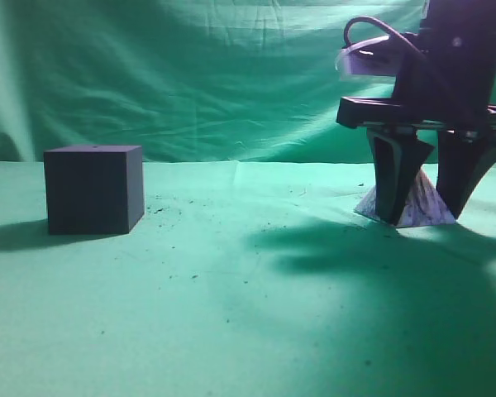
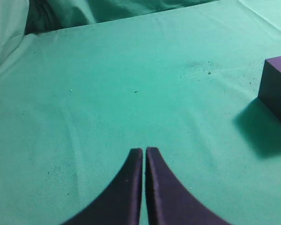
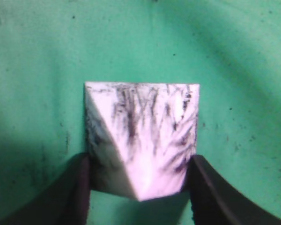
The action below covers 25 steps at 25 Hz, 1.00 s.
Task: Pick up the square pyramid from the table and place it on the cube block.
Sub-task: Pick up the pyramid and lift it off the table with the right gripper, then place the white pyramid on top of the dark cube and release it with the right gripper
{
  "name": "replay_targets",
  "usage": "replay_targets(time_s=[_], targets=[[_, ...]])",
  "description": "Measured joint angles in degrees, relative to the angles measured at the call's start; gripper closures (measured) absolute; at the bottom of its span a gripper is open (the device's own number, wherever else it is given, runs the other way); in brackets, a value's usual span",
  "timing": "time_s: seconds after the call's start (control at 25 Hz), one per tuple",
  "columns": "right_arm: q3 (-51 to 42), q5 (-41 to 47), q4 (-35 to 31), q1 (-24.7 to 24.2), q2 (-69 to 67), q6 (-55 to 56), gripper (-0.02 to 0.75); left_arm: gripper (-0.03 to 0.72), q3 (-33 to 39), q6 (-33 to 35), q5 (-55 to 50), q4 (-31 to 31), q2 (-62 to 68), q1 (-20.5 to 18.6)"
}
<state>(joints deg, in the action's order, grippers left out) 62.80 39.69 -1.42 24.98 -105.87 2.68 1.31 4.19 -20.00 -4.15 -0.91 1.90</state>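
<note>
The broad table covered in wrinkled, dark-specked green cloth [image 1: 231, 314] fills the lower two thirds of the exterior view, and everything the task needs sits on it. The plain matte dark purple-black cube block [image 1: 93, 189] stands at the left middle of that view with nothing on its top face, so the placing is not done; the same block shows at the right edge of the left wrist view. The right arm's dark two-fingered gripper [image 1: 426, 217] hangs at the upper right of the exterior view with its fingers reaching down either side of the small white square pyramid with dark marbled streaks [image 1: 422, 203], whose base appears to rest on the cloth at the right middle. In the right wrist view the pyramid [image 3: 143, 138] fills the centre, and a finger lies against each of its lower flanks, so the claw looks closed onto it or very nearly so, with no gap visible. The left arm's gripper [image 2: 144, 154], at the bottom centre of its own view, has its fingers pressed together over bare cloth, holding nothing. By my reading the grasp is just being made; lifting, carrying leftward across the table and setting down on the cube all remain.
</note>
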Motion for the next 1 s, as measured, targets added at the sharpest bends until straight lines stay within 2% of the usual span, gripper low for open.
replay_targets(time_s=[0.08,0.2,0.4,0.6,0.8,1.0], targets=[[0.23,0.38,0.39,0.0,0.12,0.47,0.351,0.688,0.0,0.0,0.0,0.0,0.0,0.0],[2.65,5.37,1.42,0.0,0.71,0.59,0.351,0.688,0.0,0.0,0.0,0.0,0.0,0.0],[11.97,14.37,2.49,2.0,5.89,-3.74,0.351,0.688,0.0,0.0,0.0,0.0,0.0,0.0],[21.66,19.95,2.36,11.91,9.18,-3.96,0.351,0.688,0.0,0.0,0.0,0.0,0.0,0.0],[28.59,23.73,1.64,23.33,5.32,-2.81,0.351,0.688,0.0,0.0,0.0,0.0,0.0,0.0],[35.4,24.35,1.64,29.01,-2.13,-2.13,0.351,0.688,0.0,0.0,0.0,0.0,0.0,0.0]])
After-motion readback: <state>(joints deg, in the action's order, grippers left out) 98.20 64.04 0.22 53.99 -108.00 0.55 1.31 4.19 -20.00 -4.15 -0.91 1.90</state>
